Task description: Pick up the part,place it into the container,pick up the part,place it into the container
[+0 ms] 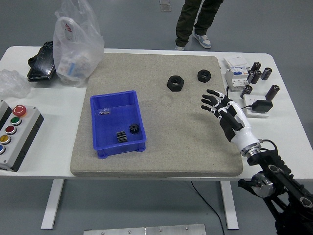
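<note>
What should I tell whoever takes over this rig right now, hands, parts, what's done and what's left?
Right hand: open, fingers spread, holding nothing, above the mat's right side. Left hand: not in view.
Blue bin: on the mat's left half, holding two small black gears and a small bagged item.
Two black hex nuts remain on the mat near its far edge: the larger nut and the smaller nut.
Left to do: probably nothing.

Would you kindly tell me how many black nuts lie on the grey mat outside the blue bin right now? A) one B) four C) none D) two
D: a larger nut and a smaller nut lie on the mat, beyond the open, empty right robot hand.
</note>
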`<action>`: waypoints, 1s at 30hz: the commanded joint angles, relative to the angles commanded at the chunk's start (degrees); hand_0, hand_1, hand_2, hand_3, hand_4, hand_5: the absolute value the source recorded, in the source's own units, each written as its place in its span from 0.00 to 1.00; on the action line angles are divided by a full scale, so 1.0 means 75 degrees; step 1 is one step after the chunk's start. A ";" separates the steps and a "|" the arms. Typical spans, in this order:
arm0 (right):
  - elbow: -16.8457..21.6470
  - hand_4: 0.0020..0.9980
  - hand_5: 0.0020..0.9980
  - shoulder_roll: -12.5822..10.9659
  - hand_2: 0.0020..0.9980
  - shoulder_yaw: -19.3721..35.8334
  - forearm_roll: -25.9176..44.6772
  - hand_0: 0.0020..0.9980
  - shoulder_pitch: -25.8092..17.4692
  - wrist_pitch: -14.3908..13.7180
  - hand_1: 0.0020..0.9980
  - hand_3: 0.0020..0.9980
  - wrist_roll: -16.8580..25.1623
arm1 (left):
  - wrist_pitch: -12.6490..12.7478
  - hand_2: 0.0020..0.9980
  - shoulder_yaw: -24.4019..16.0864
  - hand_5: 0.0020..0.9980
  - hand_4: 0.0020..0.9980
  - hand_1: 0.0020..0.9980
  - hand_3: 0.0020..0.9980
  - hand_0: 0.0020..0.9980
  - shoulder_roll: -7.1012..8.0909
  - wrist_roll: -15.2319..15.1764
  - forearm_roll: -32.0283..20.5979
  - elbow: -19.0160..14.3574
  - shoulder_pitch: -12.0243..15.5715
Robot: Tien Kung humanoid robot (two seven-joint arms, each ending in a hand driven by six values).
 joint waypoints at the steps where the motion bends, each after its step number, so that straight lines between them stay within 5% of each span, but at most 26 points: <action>1: -0.0020 1.00 0.90 0.0000 0.83 -0.0049 0.0298 0.84 -0.0029 0.0162 0.80 0.82 -0.0066 | 0.0002 0.79 0.0000 0.49 0.84 0.78 0.87 0.84 0.0000 -0.0008 0.0000 0.0000 -0.0005; 16: -0.0051 1.00 1.00 0.0025 0.86 -0.0164 0.2833 0.91 -0.0119 0.1223 0.85 0.86 -0.0456 | 0.0002 0.79 0.0049 0.49 0.85 0.78 0.87 0.84 -0.0009 -0.0007 -0.0058 0.0000 0.0008; 30: 0.0037 1.00 1.00 -0.0056 0.86 -0.0063 0.2873 0.90 -0.0093 0.1058 0.85 0.86 -0.0369 | -0.0007 0.79 0.0066 0.49 0.84 0.78 0.87 0.84 0.0024 -0.0015 -0.0060 0.0000 0.0002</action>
